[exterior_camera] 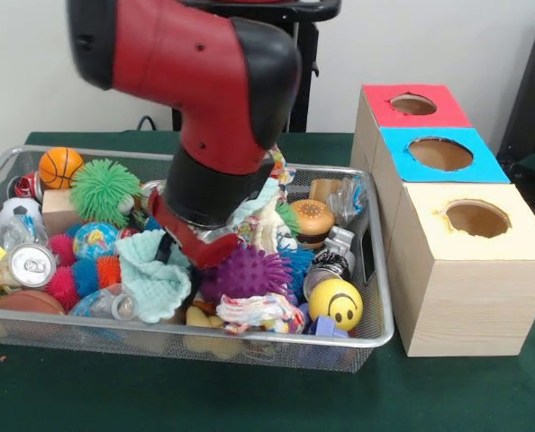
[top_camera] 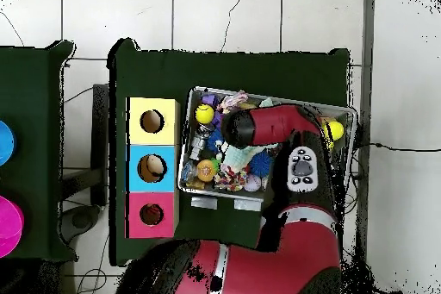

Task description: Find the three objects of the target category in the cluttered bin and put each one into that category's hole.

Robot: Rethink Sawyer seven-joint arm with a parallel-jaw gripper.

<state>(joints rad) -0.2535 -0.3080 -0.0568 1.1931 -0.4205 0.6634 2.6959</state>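
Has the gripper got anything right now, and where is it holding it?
Cannot be told. The gripper is down among the clutter in the bin, beside the purple spiky ball and the pale green cloth; no grasp shows in either view.

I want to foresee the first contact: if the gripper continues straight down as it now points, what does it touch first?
Probably the purple spiky ball or the pale green cloth in the bin; the gripper hangs between them. Depth is unclear.

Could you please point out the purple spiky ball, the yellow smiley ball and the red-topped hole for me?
purple spiky ball (exterior_camera: 248, 271): front view, centre of its spiky body.
yellow smiley ball (exterior_camera: 335, 303): front view, on its face.
red-topped hole (exterior_camera: 413, 104): front view, inside the round opening.
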